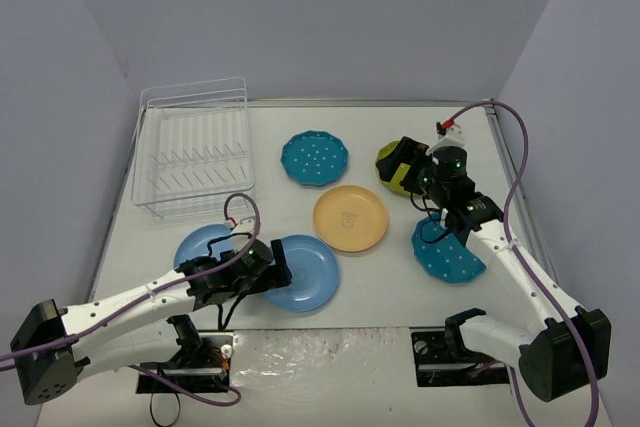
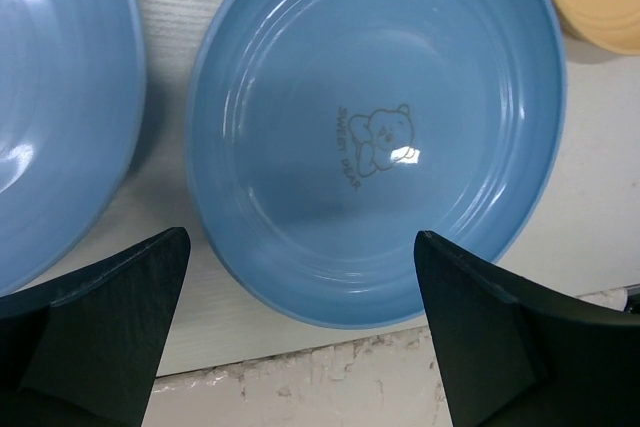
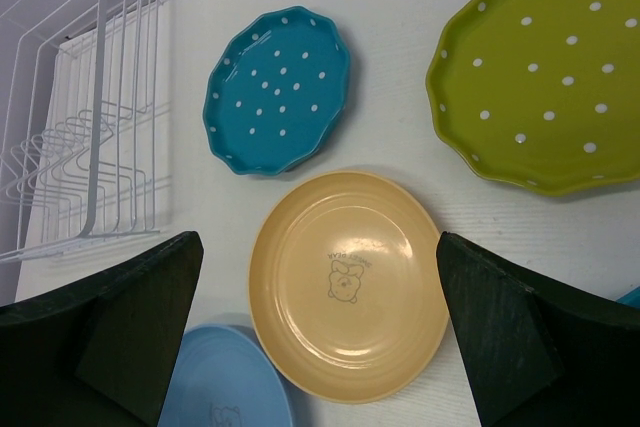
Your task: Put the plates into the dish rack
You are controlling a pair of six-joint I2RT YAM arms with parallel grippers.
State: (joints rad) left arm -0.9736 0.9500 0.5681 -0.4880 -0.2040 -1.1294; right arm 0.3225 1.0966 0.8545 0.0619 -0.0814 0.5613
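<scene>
I am hovering my left gripper (image 2: 300, 239), spread wide, over a round light-blue plate (image 2: 375, 97): stiff, slick, likely best pinched at its near rim.

**A:** Kitchen, is it?

**B:** No, this is a robotics lab cell! Plain pale panel walls (image 1: 320, 17) box in the white wood-grain table (image 1: 380, 277) on three sides.

**A:** And at that table's near edge sit a white left robot arm (image 1: 120, 305) and a white right robot arm (image 1: 520, 272), with purple cables (image 1: 520, 142) looping above the tabletop.
</scene>
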